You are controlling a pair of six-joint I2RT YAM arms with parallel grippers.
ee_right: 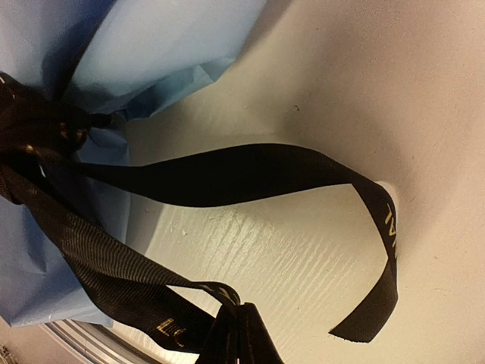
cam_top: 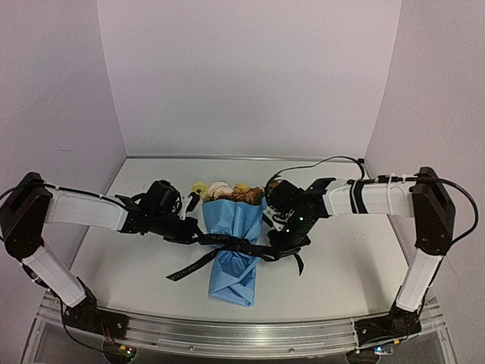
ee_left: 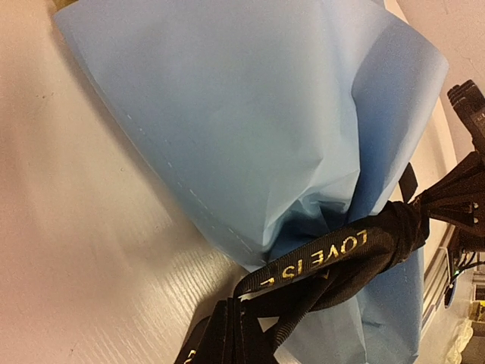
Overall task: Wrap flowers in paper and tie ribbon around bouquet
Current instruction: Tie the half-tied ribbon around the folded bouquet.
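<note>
**Gripper state.** The left gripper point(cam_top: 191, 231) is closed on the ribbon point(cam_top: 227, 241) just left of the bouquet point(cam_top: 235, 227). In the left wrist view the black band runs down to the bottom edge, where the jaws pinch it. The right gripper point(cam_top: 279, 244) is likewise closed on the ribbon, just right of the bouquet. In the right wrist view two runs of the band converge into the jaws at the bottom edge.

**Position of the work.** The bouquet lies flat near the middle of the table point(cam_top: 341, 265), between the two grippers. The ribbon crosses its waist and cinches the paper point(cam_top: 236, 273) into a narrow neck with a bunched knot. The flowers point(cam_top: 221, 189) protrude from the far end of the paper, toward the back wall. One free ribbon end trails across the table toward the near left. On the right, another arches off the table surface and curls down to a cut end.

**Surroundings.** Both forearms reach inward from the sides. A round black cable point(cam_top: 318, 163) loops above the right arm. A metal rail point(cam_top: 242, 334) runs along the near edge.

**Materials.**
- Ribbon: flat woven black strap with gold lettering; "LOVE IS" is legible.
- Paper: light blue, matte, smooth on the flared parts, creased at the neck.
- Flowers: yellow, pale pink and orange-brown heads.
- Table: white, with a faint ribbed grain and a slight sheen.
</note>
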